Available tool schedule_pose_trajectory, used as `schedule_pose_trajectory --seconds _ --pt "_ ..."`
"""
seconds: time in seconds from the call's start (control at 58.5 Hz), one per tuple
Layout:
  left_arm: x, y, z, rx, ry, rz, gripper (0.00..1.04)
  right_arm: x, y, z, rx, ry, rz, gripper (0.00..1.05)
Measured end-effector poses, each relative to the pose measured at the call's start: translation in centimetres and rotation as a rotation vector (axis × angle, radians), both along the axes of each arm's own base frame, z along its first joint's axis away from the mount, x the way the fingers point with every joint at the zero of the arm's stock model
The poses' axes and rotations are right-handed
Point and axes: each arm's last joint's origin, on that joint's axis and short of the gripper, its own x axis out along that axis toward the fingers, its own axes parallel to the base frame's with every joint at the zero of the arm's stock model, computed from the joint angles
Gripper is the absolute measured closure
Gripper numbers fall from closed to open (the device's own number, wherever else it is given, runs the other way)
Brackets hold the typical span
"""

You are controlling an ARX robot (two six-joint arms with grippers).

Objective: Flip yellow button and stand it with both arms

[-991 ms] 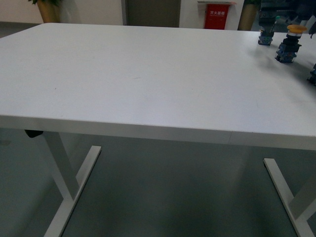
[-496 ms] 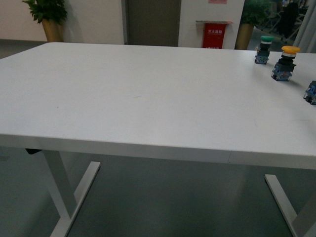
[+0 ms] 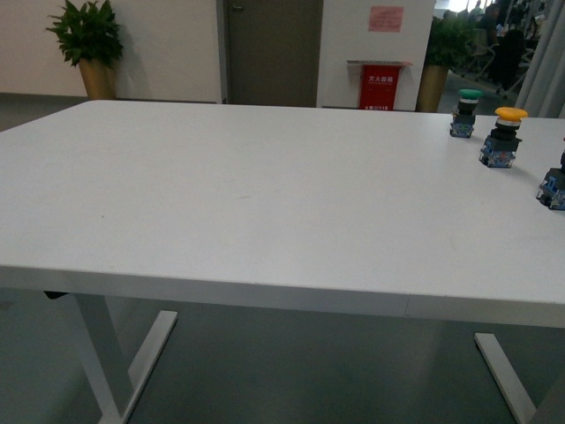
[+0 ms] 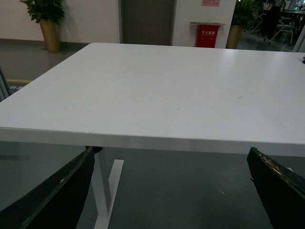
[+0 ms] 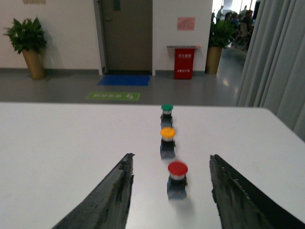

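The yellow button (image 3: 503, 137) stands upright, cap up, near the far right of the white table (image 3: 265, 194). In the right wrist view the yellow button (image 5: 167, 140) is the middle one of a row, with the green-capped switch (image 5: 167, 114) beyond it and the red-capped switch (image 5: 177, 179) nearer. My right gripper (image 5: 170, 158) is open, its black fingers (image 5: 107, 195) either side of the red-capped switch and touching nothing. My left gripper (image 4: 170, 151) is open and empty, in front of the table's near edge. Neither arm shows in the front view.
The green-capped switch (image 3: 466, 112) stands behind the yellow button, and a third switch (image 3: 553, 187) shows at the right border. Beyond the table are a potted plant (image 3: 88, 44), a door (image 3: 272, 49) and a red cabinet (image 3: 381, 86). A grey curtain (image 5: 276, 67) hangs on one side.
The front view has tilted upward: the table and switches sit lower and further left in the picture, and more of the room behind shows. The switches themselves have not moved on the table.
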Motion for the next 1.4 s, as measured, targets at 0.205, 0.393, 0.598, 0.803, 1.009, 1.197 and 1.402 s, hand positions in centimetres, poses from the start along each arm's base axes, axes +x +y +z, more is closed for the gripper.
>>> schedule_pose_trajectory --seconds 0.205,0.393,0.598,0.803,1.009,1.197,1.402 --pt "0.0 0.0 0.0 0.0 0.0 0.0 0.06 -1.6 0.0 -6.9 -0.001 0.08 0.002 0.93" --pt "0.0 0.0 0.0 0.0 0.0 0.0 0.06 -2.8 0.0 -8.9 -0.002 0.063 0.001 1.01" --pt "0.0 0.0 0.0 0.0 0.0 0.0 0.06 -3.7 0.0 -11.3 -0.002 0.077 0.001 1.01" --pt "0.0 0.0 0.0 0.0 0.0 0.0 0.06 -4.6 0.0 -12.7 -0.002 0.068 0.001 1.01" --pt "0.0 0.0 0.0 0.0 0.0 0.0 0.06 -5.3 0.0 -13.8 -0.002 0.064 0.001 1.01" --pt "0.0 0.0 0.0 0.0 0.0 0.0 0.06 -5.7 0.0 -14.3 -0.002 0.06 0.001 1.01" --pt "0.0 0.0 0.0 0.0 0.0 0.0 0.06 -6.1 0.0 -14.8 -0.002 0.06 0.001 1.01"
